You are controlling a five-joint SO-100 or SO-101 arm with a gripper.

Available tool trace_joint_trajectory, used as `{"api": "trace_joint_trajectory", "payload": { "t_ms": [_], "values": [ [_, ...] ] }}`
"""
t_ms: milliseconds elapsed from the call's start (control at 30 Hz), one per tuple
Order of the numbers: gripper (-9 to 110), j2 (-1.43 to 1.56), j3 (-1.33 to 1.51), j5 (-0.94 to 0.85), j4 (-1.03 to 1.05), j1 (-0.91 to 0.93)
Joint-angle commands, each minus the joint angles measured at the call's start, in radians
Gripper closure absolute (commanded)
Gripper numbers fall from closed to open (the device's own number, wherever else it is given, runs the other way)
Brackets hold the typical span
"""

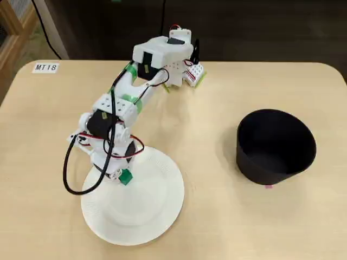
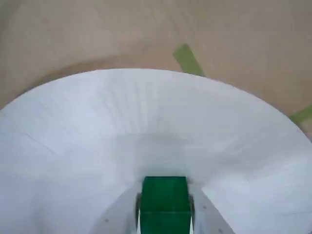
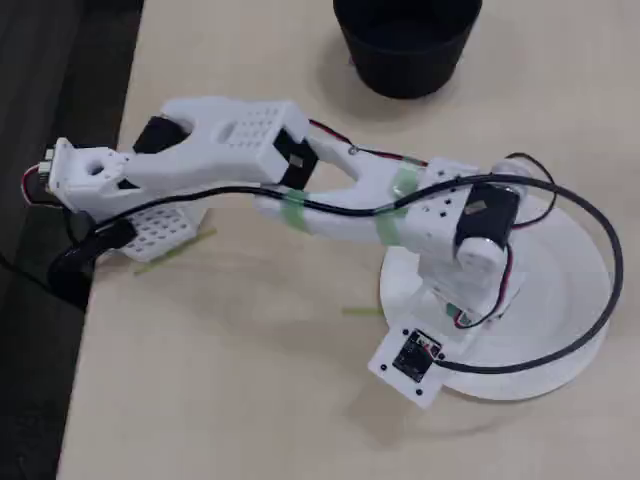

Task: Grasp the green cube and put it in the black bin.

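Note:
The green cube [image 1: 126, 176] sits between my gripper's [image 1: 123, 174] jaws, over the left part of the white plate [image 1: 146, 216]. In the wrist view the cube [image 2: 165, 199] fills the gap between the two jaws at the bottom edge, with my gripper [image 2: 165, 217] shut on it above the plate [image 2: 146, 122]. I cannot tell whether the cube touches the plate. The black bin [image 1: 276, 146] stands empty to the right, well apart from the plate. In a fixed view the bin [image 3: 405, 40] is at the top, and the wrist hides the cube.
Thin green tape strips lie on the table beyond the plate [image 2: 187, 59] [image 2: 302, 114] [image 3: 360, 311]. The arm base [image 1: 184, 70] stands at the table's far edge. A black cable [image 1: 68, 173] loops left of the wrist. A label "MT18" [image 1: 45, 67] is at the far left.

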Motion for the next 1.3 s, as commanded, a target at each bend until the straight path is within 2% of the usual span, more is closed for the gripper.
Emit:
{"api": "trace_joint_trajectory", "payload": {
  "t_ms": [0,267,467,700,833,933,1133,1267],
  "values": [
    [102,0.002,-0.052,-0.005,0.005,-0.018],
    [102,0.084,-0.198,0.011,0.008,-0.04],
    [102,0.215,-0.448,0.034,0.008,-0.103],
    [102,0.399,-0.485,-0.221,0.011,-0.344],
    [102,0.52,-0.371,-0.382,0.014,-0.551],
    [102,0.609,-0.242,-0.439,0.014,-0.719],
    [102,0.646,-0.095,-0.445,0.014,-1.031],
    [102,0.67,0.097,-0.385,0.014,-1.115]
  ]
}}
